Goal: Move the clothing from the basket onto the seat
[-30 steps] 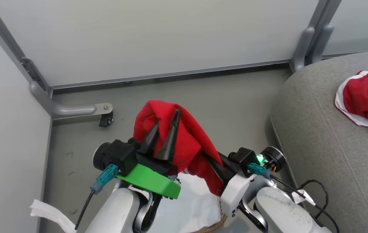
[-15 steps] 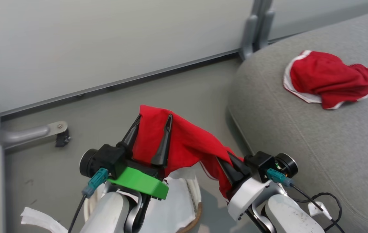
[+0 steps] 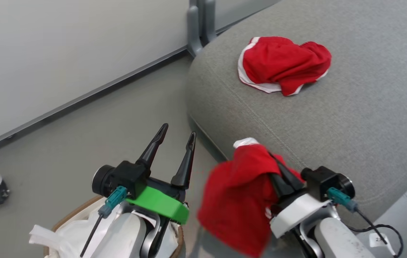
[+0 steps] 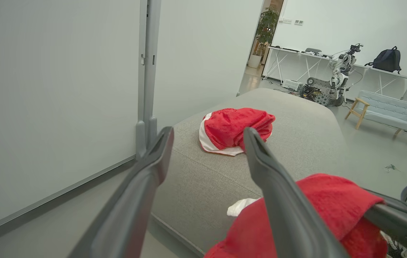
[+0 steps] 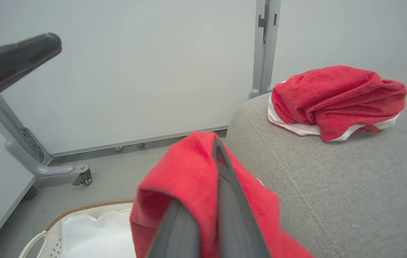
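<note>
A red garment with white trim [image 3: 282, 62] lies bunched on the grey seat [image 3: 350, 118]. My right gripper [image 3: 273, 161] is shut on a plain red garment [image 3: 239, 197], which hangs from it beside the seat's front left corner, above the floor. My left gripper [image 3: 178, 130] stands open and empty, to the left of that cloth. The basket [image 3: 69, 216], with its brown rim and white liner, sits under my left forearm. In the right wrist view the held garment [image 5: 185, 179] drapes over my shut fingers [image 5: 224, 200], with the basket [image 5: 88, 209] below. The left wrist view looks between open fingers [image 4: 146, 179] at the seat [image 4: 296, 143].
Pale partition panels stand behind and to the left, joined by a grey post [image 3: 198, 25] at the seat's back corner. A grey foot with a caster [image 5: 81, 175] rests on the floor at the left. A room with tables, another robot [image 4: 339, 71] and a bench lies beyond the seat.
My left gripper has opened and let go of the plain red garment, which now hangs from the right gripper alone. The head camera has swung right, bringing more of the seat into view.
</note>
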{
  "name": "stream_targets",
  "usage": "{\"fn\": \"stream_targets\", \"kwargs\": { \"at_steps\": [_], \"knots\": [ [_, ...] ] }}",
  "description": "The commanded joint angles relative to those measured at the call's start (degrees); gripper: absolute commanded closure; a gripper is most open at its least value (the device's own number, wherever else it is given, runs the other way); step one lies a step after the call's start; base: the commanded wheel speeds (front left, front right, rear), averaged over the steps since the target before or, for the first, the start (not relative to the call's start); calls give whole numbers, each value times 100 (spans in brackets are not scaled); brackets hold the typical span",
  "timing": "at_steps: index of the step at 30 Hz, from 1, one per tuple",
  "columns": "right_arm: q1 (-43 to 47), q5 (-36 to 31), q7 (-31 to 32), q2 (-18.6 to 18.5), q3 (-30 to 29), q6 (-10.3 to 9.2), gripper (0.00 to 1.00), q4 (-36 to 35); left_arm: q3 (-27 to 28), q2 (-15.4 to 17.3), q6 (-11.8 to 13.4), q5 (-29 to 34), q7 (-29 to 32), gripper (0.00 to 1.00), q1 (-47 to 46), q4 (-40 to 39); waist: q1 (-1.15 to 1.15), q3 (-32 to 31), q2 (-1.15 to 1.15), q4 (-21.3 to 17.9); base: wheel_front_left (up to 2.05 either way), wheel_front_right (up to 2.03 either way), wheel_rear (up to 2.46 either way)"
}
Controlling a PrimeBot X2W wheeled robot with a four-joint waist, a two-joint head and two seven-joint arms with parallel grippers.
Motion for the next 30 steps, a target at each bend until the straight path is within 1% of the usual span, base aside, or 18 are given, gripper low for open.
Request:
{"fn": "stream_targets", "kwargs": {
  "at_steps": [1, 6, 8, 12, 15, 17, 22, 24, 25, 28, 30],
  "knots": [
    [93, 32, -10, -6, -129, -6, 100, -112, -50, 64, -17, -52, -4, 0, -129, 32, 0, 193, -1, -237, 0, 0, 0],
    [178, -13, -11, -9, -655, -6, 100, -450, -304, 119, -17, -151, -3, 0, -315, 172, 0, 310, -1, -288, 0, 0, 0],
    [60, -128, -11, -9, -904, -6, 100, -577, -365, 155, -17, -183, -3, 0, -361, 206, 0, 374, -1, -302, 0, 0, 0],
    [-354, -514, -11, -57, -1612, -6, 100, -813, -435, 224, -17, -216, -4, 0, -436, 192, 0, 538, -1, -323, 0, 0, 0],
    [-787, -736, -11, -371, -2125, -7, 100, -930, -458, 302, -17, -202, -3, 0, -485, 176, 0, 710, -1, -324, 0, 0, 0],
    [-1105, -815, -11, -644, -2325, -6, 100, -940, -444, 364, -17, -185, -3, 0, -517, 162, 0, 829, -1, -320, 0, 0, 0],
    [-2021, -997, -11, -1292, -2593, -7, 100, -796, -383, 540, -17, -123, -3, 0, -533, 118, 0, 1183, -1, -308, 0, 0, 0],
    [-2385, -1248, -11, -1469, -2701, -6, 100, -642, -306, 589, -17, -143, -4, 0, -531, 64, 0, 1321, -1, -304, 0, 0, 0],
    [-2576, -1321, -10, -1525, -2727, -7, 100, -532, -286, 620, -17, -139, -3, 0, -537, 38, 0, 1384, -1, -299, 0, 0, 0],
    [-3199, -1557, -10, -1541, -2812, -6, 100, -137, -247, 737, -17, -57, -4, 0, -585, -81, 0, 1619, -1, -279, 0, 0, 0],
    [-3515, -1687, -10, -1580, -3001, -7, 100, 146, -309, 778, -17, -27, -4, 0, -677, -134, 0, 1795, -1, -142, 0, 0, 0]
  ]
}}
